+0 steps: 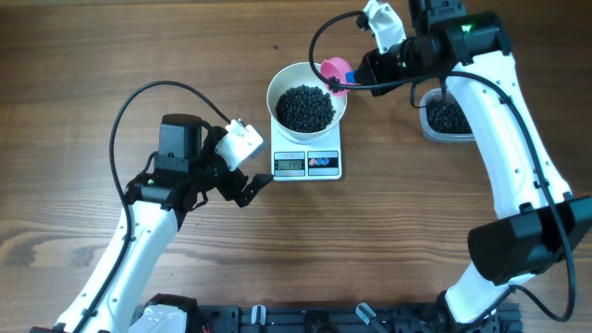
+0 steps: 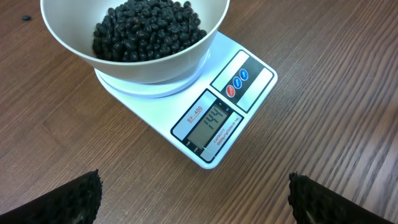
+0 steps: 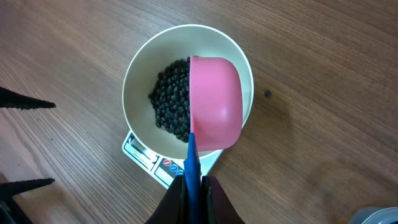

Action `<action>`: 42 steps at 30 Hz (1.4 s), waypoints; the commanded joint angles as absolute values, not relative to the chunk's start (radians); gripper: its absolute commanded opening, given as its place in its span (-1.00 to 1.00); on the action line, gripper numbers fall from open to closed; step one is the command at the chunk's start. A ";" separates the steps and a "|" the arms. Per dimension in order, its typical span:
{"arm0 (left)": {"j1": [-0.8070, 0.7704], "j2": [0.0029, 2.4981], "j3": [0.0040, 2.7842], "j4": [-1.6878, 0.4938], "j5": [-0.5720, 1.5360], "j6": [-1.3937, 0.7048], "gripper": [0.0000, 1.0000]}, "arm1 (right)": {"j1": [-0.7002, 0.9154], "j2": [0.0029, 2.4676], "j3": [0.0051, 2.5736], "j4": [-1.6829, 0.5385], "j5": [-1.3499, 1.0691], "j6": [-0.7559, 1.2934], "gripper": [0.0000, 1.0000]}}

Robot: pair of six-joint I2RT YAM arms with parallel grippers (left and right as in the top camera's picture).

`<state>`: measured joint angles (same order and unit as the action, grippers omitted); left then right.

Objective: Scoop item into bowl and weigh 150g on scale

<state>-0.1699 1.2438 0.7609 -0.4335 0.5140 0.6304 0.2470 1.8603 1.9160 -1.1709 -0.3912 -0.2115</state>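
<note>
Presently the right gripper (image 3: 194, 186), pinching the scoop (image 3: 214, 102) by its handle, holds it tipped directly over the bowl (image 3: 140, 78); left gripper (image 2: 194, 193) spread beside the scale (image 2: 261, 81).

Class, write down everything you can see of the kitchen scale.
The scale is flat, white and square, plastic by its look, lying level on the wooden table. Its front strip carries a grey display reading 144, a red button and two blue buttons. The white bowl of black beans stands on it.

Left arm (image 1: 139, 231) — jaws agape; right arm (image 1: 509, 139) — jaws clamped.
</note>
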 commanded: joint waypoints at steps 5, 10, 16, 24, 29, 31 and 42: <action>-0.166 1.246 0.756 -0.434 0.515 0.624 1.00 | 0.250 1.807 1.946 -1.172 -0.381 -0.225 -0.91; -0.166 1.246 0.756 -0.434 0.515 0.624 1.00 | 0.294 1.798 1.946 -1.167 -0.340 -0.206 -0.91; -0.166 1.246 0.756 -0.434 0.515 0.624 1.00 | 0.403 1.798 1.946 -1.165 -0.179 -0.206 -0.91; -0.166 1.246 0.756 -0.434 0.515 0.624 1.00 | 0.435 1.798 1.946 -1.151 -0.104 -0.202 -0.92; -0.166 1.246 0.756 -0.434 0.515 0.624 1.00 | 0.435 1.798 1.946 -1.126 -0.117 -0.202 -0.91; -0.166 1.246 0.756 -0.434 0.515 0.624 1.00 | 0.435 1.799 1.946 -1.126 -0.158 -0.188 -0.92; -0.166 1.246 0.756 -0.434 0.515 0.624 1.00 | 0.435 1.799 1.946 -1.110 -0.192 -0.154 -0.91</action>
